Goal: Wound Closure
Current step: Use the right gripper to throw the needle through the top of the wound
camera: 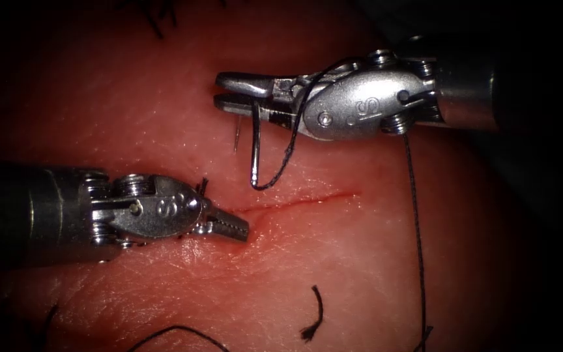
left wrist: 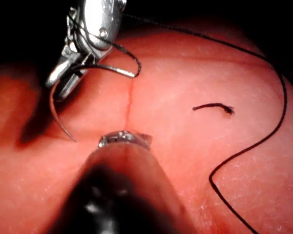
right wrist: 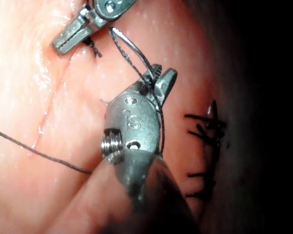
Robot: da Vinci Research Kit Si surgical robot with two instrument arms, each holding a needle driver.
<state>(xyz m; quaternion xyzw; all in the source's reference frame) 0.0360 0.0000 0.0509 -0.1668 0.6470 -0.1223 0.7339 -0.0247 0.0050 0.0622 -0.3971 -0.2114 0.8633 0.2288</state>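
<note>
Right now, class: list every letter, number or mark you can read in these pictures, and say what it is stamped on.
"S": stamped on the right tool, on its metal wrist, in the endoscope view.
"S": stamped on the left tool, on its wrist, same view.
"IS" or similar: on the right tool's wrist in the right wrist view, not clear enough to be sure.

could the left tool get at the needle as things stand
Probably yes: the left tool, jaws shut on nothing, lies by the cut, and the needle hangs clear of the tissue from the right tool.
</note>
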